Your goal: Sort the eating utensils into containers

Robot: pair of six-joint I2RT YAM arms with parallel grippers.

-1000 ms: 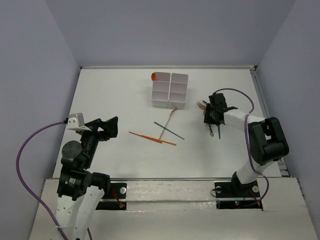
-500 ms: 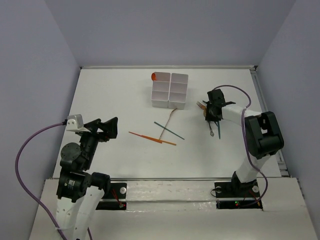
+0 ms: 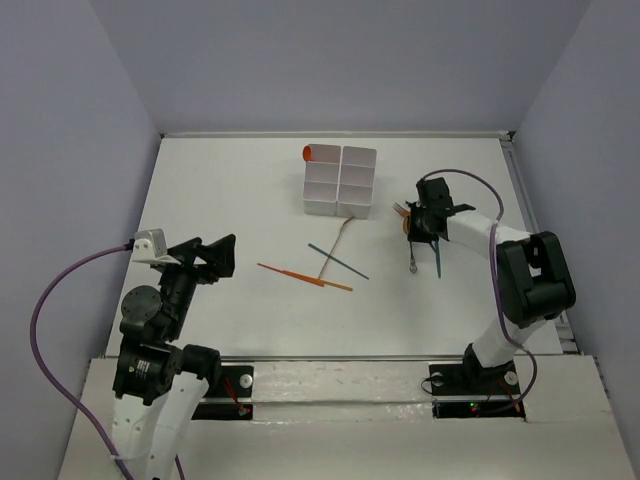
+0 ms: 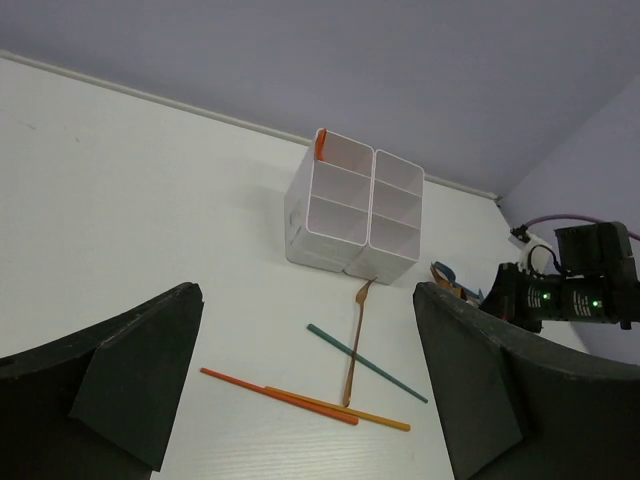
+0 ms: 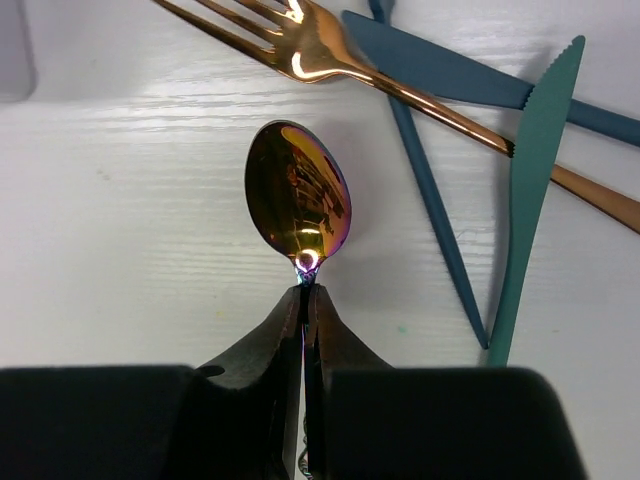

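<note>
My right gripper (image 5: 307,296) is shut on the thin neck of an iridescent gold spoon (image 5: 298,195) that lies on the table, right of the white six-compartment container (image 3: 340,181). Just beyond the spoon lie a copper fork (image 5: 320,50), a teal knife (image 5: 530,180) and a dark blue utensil (image 5: 430,200). An orange utensil (image 3: 310,153) stands in the back left compartment. In front of the box a brown fork (image 4: 354,340), a teal stick (image 4: 365,362) and two orange sticks (image 4: 275,395) lie crossed. My left gripper (image 4: 305,340) hangs open well short of them, holding nothing.
Purple cables (image 3: 50,290) loop beside both arms. The table's right rail (image 3: 530,215) runs close to the right arm (image 3: 530,280). Pale lavender walls close the table at the back and sides.
My right jaws have closed onto the spoon's neck, and the spoon's handle has swung a little on the table. The left arm has not moved.
</note>
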